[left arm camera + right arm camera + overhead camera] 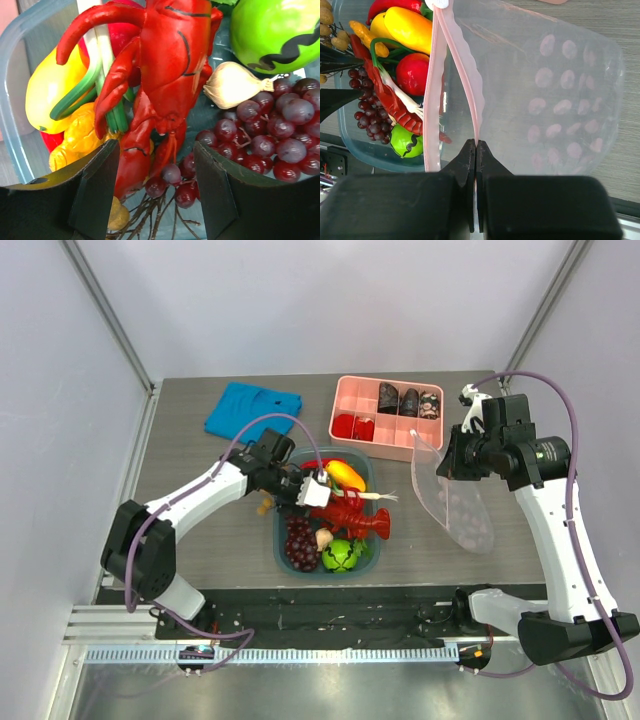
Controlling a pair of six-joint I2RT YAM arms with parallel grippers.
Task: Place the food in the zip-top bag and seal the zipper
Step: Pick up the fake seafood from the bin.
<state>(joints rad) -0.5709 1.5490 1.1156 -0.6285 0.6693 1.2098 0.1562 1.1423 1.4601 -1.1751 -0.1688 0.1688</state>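
Black fingers of the left gripper [155,195] stand wide apart and hold nothing. Between them I see one end of the red lobster [170,60] and a few stems of the yellow-brown fruit bunch. Whether either pad touches the lobster I cannot tell. This gripper hangs over the far-left part of the teal tub [278,527], which sits at the middle of the tabletop's near edge.

All the food [345,522] lies in this tub. The lobster is on top, its long axis running roughly from the left edge toward the right edge. Under and around it are a long green onion [100,65], a yellow fruit [47,90], a knobbly yellow piece [80,142], a pale garlic bulb [232,85], the grapes, and a green ball [272,30] at the tub's near end.

On the other side, the right gripper [476,150] has its jaws pressed together on one lip of the pink zipper [466,75]. The other lip bows away from it, so the mouth of the zip-top bag [560,100] stands parted. I find the bag on the right half of the table, just beside the tub. Its mouth faces the tub, the zipper runs from the far edge toward the near edge, and the body spreads toward the right edge.

Beyond, a pink divided tray [352,398] holding dark and red pieces [400,400] lies at the far edge. A blue cloth [252,410] lies toward the far-left corner.
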